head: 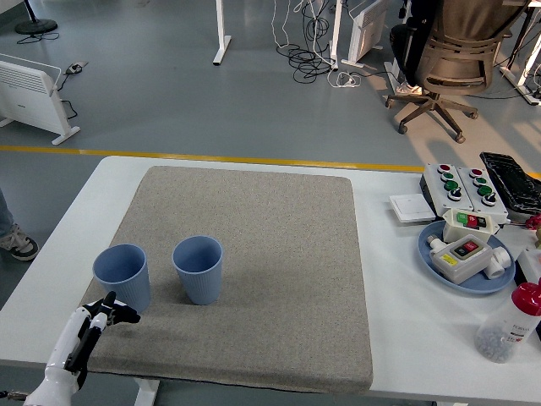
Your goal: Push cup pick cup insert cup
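Note:
Two blue ribbed cups stand upright on the grey mat (254, 254): the left cup (122, 277) and the right cup (198, 269), a small gap between them. My left hand (91, 332), white with black fingertips, comes in at the lower left corner. Its fingers are relaxed and hold nothing. The fingertips (125, 316) sit just below the left cup's base, close to it but apart. My right hand is out of view.
At the right stand a blue plate (439, 269) with button boxes, a grey button box (459, 186), a black tray (511, 180) and a clear bottle with a red cap (508, 325). The table's near edge runs just below the mat.

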